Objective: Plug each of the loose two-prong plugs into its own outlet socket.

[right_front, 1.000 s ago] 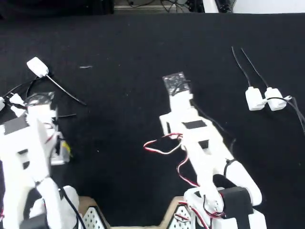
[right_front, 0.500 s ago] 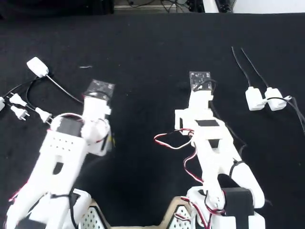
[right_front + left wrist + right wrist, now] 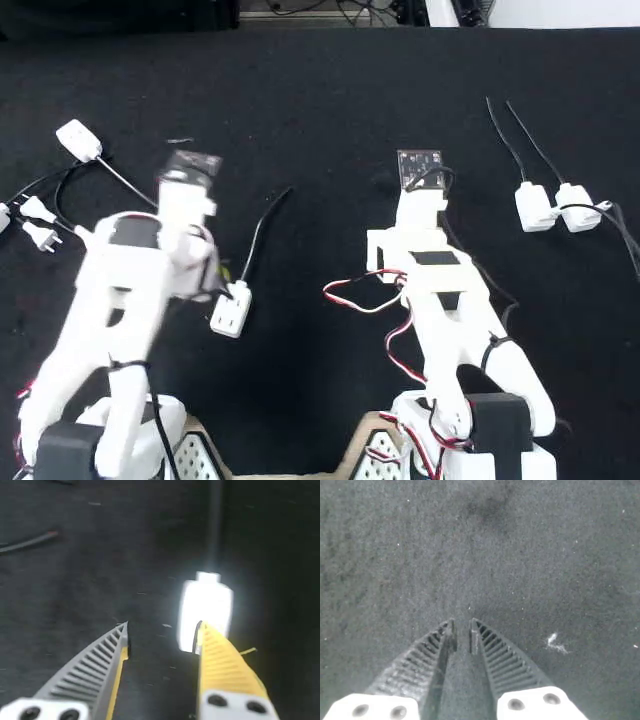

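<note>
From above, we are seeing an outlet socket [image 3: 230,310] lying on the counter [image 3: 320,70] beside the left arm [image 3: 120,290], well apart from the loose plugs [image 3: 35,225]. At the left wrist, the left gripper [image 3: 162,627] is showing its fingers spread, one seemingly touching the outlet socket; we are fearing that closing here shoves it aside. At the right wrist, the right gripper [image 3: 462,625] is hovering, fingers almost pressed together, empty.

Socket [image 3: 206,612] on desk [image 3: 330,90] just ahead of L pincer [image 3: 162,627], close by one finger; its cord [image 3: 262,225] runs on beyond. Plugs [image 3: 38,234] well off to L pincer's left. Socket pair [image 3: 555,205] well right of R pincer [image 3: 461,622].
</note>
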`<action>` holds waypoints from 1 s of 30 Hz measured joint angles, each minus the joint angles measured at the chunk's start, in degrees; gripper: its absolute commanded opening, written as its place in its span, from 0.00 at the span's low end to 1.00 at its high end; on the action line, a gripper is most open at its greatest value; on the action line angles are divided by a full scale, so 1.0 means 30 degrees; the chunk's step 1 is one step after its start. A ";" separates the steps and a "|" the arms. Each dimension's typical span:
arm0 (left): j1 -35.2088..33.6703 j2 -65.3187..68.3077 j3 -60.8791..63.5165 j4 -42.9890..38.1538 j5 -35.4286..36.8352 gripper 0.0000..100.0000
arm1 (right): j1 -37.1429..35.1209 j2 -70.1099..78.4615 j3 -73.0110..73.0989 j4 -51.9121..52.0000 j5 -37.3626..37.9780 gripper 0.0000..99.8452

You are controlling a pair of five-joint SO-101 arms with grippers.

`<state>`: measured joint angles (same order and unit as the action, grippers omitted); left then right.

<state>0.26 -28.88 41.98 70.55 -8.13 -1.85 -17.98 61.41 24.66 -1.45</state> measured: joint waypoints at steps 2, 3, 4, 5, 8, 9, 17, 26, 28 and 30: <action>-0.1289 0.0059 -0.0059 -0.0469 -0.1114 0.22 | 0.0000 0.0000 0.0000 0.0000 0.0000 0.05; -0.1788 0.0059 0.0029 -0.0967 -0.1670 0.22 | 0.0000 0.0000 0.0000 0.0000 0.0000 0.05; -0.2256 0.0059 0.0381 -0.1495 -0.2168 0.22 | 0.0000 0.0000 0.0000 0.0000 0.0000 0.05; -0.2637 0.0059 0.0967 -0.2051 -0.2667 0.22 | 0.0000 0.0000 0.0000 0.0000 0.0000 0.05; -0.3077 0.0059 0.3223 -0.3370 -0.3575 0.22 | 0.0000 0.0000 0.0000 0.0000 0.0000 0.05; -0.3048 0.0059 0.3897 -0.3663 -0.3722 0.22 | 0.0000 0.0000 0.0000 0.0000 0.0000 0.05; -0.1143 0.0059 0.5421 -0.4103 -0.3927 0.22 | 0.0000 0.0000 0.0000 0.0000 0.0000 0.05; 0.5919 0.0059 0.5421 -0.5333 -0.1553 0.22 | 0.0762 0.0000 0.0000 0.0000 0.0000 0.05; 0.7326 0.0059 0.5421 -0.5978 -0.1026 0.22 | 0.1348 0.0000 0.0000 0.0000 0.0000 0.05; 0.8410 0.0059 0.5421 -0.6740 -0.0469 0.22 | 0.1905 0.0000 0.0000 0.0000 0.0000 0.05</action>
<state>25.49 -28.70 58.24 50.33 -9.54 3.87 -17.98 61.41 24.66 -1.45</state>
